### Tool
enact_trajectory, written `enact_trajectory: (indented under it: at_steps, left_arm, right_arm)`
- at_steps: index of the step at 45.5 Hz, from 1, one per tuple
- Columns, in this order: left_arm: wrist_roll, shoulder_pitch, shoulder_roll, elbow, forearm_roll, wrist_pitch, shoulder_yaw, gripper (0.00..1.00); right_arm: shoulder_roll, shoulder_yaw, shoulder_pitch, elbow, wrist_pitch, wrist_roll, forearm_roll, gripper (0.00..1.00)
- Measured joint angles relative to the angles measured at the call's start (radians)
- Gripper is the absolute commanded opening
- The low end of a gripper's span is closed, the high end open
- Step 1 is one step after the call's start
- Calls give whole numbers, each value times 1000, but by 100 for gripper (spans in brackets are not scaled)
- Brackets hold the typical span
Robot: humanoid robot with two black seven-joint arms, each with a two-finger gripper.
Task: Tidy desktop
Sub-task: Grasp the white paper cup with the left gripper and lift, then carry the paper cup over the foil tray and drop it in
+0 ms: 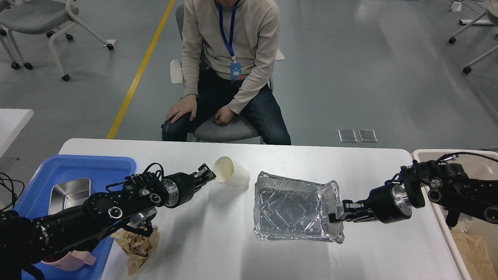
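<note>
the white desktop fills the near half of the view. the left gripper pinches the rim of a paper cup that is tipped on its side, far of centre. the right gripper is clamped on the right edge of a foil tray. crumpled brown paper lies near left, beside a blue tray.
</note>
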Motion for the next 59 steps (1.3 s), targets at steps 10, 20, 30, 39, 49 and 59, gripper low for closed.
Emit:
enact_trajectory:
  at_steps: [10, 20, 30, 39, 49, 59]
  left_arm:
    - [-4, -7, 19, -12, -8, 0, 5, 1]
    - [-17, -8, 31, -17, -8, -2, 5, 0]
    - [-32, -19, 97, -90, -9, 1, 6, 0]
    - [-36, -41, 279, -272, -7, 5, 7, 0]
    - [-49, -85, 485, -444, 1, 1, 6, 0]
    - [-62, -213, 554, -560, -1, -19, 1, 0]
  right_arm:
    - [12, -8, 0, -8, 4, 0, 1, 0]
    - [24, -10, 0, -10, 5, 0, 1, 0]
    - [19, -6, -14, -10, 4, 0, 2, 0]
    - [25, -3, -18, -10, 4, 0, 2, 0]
    - [82, -9, -18, -19, 0, 0, 2, 0]
    - [119, -12, -7, -38, -1, 0, 0, 0]
